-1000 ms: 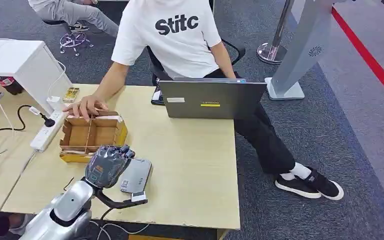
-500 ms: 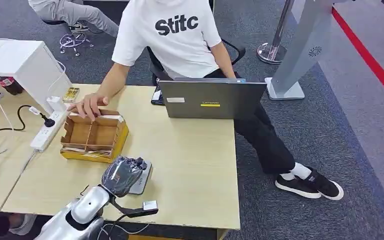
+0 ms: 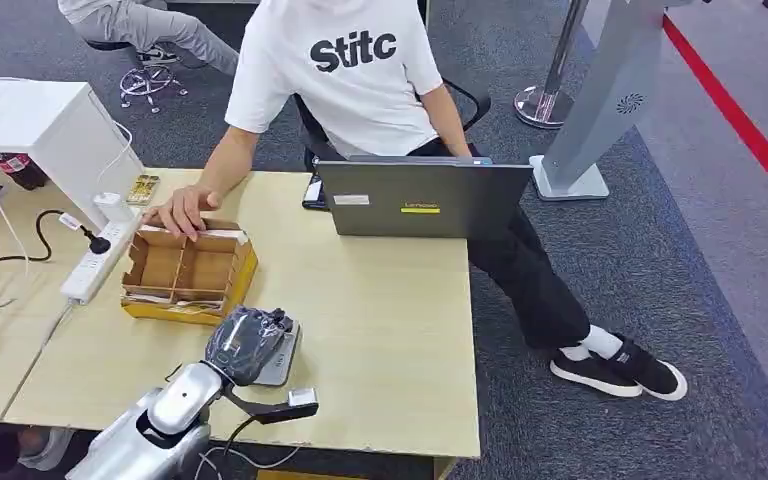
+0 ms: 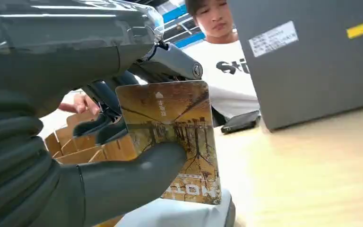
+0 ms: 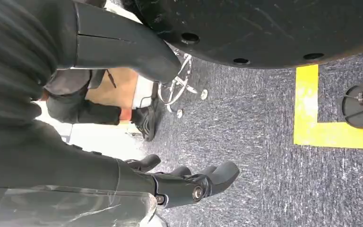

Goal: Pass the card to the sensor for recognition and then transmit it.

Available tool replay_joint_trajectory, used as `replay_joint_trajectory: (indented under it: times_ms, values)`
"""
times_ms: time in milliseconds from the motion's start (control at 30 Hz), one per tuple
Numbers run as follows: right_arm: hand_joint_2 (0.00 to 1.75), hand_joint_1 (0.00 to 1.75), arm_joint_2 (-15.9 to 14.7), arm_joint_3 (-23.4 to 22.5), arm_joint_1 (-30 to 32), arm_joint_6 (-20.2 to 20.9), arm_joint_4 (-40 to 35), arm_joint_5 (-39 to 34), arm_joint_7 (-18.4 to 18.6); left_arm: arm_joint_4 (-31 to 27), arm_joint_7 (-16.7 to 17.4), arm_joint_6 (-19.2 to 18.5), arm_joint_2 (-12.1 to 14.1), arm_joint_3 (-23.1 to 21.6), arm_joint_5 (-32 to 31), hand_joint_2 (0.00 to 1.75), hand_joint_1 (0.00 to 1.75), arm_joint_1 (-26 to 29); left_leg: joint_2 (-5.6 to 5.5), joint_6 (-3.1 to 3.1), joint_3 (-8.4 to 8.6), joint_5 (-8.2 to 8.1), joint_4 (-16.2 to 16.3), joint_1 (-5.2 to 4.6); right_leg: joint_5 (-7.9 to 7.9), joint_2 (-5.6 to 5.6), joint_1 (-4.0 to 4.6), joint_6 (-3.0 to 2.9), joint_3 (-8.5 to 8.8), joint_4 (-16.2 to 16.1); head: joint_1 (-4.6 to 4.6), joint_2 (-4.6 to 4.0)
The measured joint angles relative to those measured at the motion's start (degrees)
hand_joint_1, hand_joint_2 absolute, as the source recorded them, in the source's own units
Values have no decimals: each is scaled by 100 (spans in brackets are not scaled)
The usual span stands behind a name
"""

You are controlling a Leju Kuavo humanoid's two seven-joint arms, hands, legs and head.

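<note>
While your left hand [image 3: 247, 343] is pinching the card [image 4: 172, 137] upright, it's hovering right over the grey card reader [image 3: 282, 352], card's long axis pointing down.

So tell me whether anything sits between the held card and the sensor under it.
Nothing visible does. The left hand pinches the card between thumb and fingers, directly over the grey sensor on the table. The wrist view shows the card's lower edge at the sensor's pale top, with no object between.
</note>
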Motion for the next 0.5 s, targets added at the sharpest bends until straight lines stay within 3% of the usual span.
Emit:
replay_joint_trajectory:
  times_ms: [200,500]
  values:
    - [175,0,-4,39,-1,-4,0,-9,9,-155,-33,376,127,317,580,175,175,-295,-3,-2,-3,5,0,1,5,-2,1,-5,-1,2,0,0]
    - [175,0,-4,61,-2,-9,0,-17,9,-289,-52,547,184,662,742,175,175,-448,-1,-3,-4,6,0,0,10,-2,0,-2,-4,2,0,0]
